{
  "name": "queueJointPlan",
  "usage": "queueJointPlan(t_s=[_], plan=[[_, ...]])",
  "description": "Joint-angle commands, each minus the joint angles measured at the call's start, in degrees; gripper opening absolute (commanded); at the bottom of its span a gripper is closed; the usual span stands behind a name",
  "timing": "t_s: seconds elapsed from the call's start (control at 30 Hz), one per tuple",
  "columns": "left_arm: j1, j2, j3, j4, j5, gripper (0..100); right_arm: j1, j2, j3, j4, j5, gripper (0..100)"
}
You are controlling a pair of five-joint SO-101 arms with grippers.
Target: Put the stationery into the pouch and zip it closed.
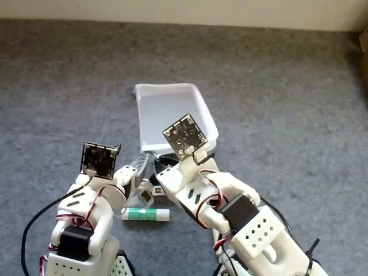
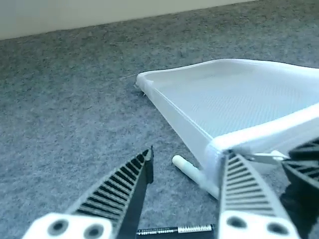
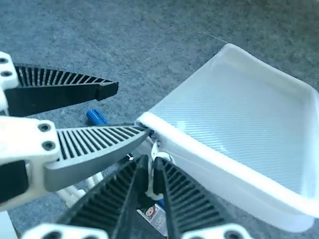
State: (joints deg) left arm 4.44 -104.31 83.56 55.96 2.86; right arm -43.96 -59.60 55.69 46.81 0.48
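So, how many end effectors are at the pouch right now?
2. The left end effector is open at the pouch's near corner; the right end effector is shut on its rim.

Indoor room, home or office unclear: grey carpet [image 1: 287,86] runs beyond the fingers [image 2: 124,189] to a pale wall [image 1: 172,11].

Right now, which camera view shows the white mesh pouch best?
High view: nearly the whole white mesh pouch, from above. Left wrist view shows one side and corner; right wrist view, its inside and near rim.
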Motion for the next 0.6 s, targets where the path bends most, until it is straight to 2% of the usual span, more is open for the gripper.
queueJointPlan(t_s=[0.0,0.13,0.23,0.5,0.57], plan=[[-0.75,-0.31,-0.75,-1.32,-3.52,14,-1.01,-1.89,-0.84,-1.36,0.35,0.4],[-0.84,-0.31,-0.84,-2.64,-3.52,10,-1.01,-1.89,-0.48,-1.36,0.35,0.4],[-0.92,-0.31,-1.27,-4.22,-3.60,0,-0.84,-1.89,-0.48,-1.36,0.35,0.4],[-0.75,-0.22,-4.00,-4.57,-3.34,1,-1.19,-1.45,4.26,-2.51,0.26,0.4],[-0.66,-0.13,-5.49,-4.57,-3.25,1,-1.19,-1.45,6.02,-3.91,-1.76,0.4]])
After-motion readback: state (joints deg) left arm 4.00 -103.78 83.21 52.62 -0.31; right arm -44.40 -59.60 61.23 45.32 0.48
